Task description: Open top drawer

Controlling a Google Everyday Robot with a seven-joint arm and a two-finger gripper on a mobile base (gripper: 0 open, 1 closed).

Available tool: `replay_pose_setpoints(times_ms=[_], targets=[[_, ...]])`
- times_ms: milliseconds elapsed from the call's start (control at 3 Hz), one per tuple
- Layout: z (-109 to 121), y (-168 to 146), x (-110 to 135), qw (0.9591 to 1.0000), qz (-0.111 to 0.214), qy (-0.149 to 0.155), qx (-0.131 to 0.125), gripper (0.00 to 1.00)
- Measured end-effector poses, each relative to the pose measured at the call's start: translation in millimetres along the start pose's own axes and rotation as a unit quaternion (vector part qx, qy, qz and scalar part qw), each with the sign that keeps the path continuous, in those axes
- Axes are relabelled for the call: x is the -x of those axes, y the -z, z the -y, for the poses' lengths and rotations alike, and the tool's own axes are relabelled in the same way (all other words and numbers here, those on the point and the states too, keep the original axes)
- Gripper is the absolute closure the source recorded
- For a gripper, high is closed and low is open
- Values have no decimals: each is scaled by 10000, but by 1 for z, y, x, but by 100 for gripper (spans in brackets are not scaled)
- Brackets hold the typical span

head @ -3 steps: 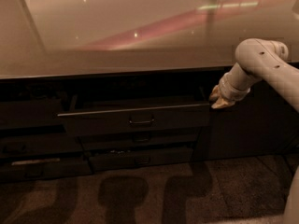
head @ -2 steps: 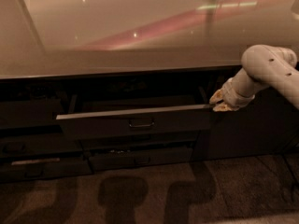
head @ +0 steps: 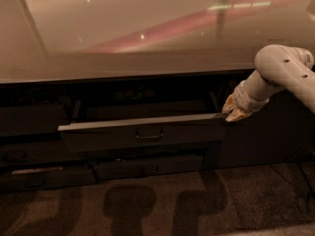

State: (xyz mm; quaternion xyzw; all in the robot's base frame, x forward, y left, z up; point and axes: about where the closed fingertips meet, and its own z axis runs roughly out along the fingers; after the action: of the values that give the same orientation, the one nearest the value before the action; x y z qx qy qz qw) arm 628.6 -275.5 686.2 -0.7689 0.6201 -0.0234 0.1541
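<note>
The top drawer (head: pixel 142 132) is a wide dark grey front with a small bar handle (head: pixel 149 134) at its centre and a pale top edge. It stands pulled out from under the counter, and its dim inside shows behind the front. My gripper (head: pixel 231 113) reaches in from the right on a white arm (head: pixel 280 73) and sits at the drawer's top right corner, against the pale edge.
A glossy counter top (head: pixel 147 38) spans the view above the drawer. Shorter drawer fronts (head: pixel 147 168) sit below and at the left (head: pixel 29 176). A dark panel (head: pixel 266 132) stands right of the drawer. Speckled floor (head: pixel 162 205) lies in front.
The top drawer has slid further out toward the camera. My gripper and arm have moved with its right corner, outward.
</note>
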Motion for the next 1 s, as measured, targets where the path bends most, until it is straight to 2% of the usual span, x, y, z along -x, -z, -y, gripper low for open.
replay_pose_setpoints(times_ms=[667,1000], targets=[[-10,0,1,10000,10,29,15,100],[-20,34,9,9974,-169,515,-474,100]])
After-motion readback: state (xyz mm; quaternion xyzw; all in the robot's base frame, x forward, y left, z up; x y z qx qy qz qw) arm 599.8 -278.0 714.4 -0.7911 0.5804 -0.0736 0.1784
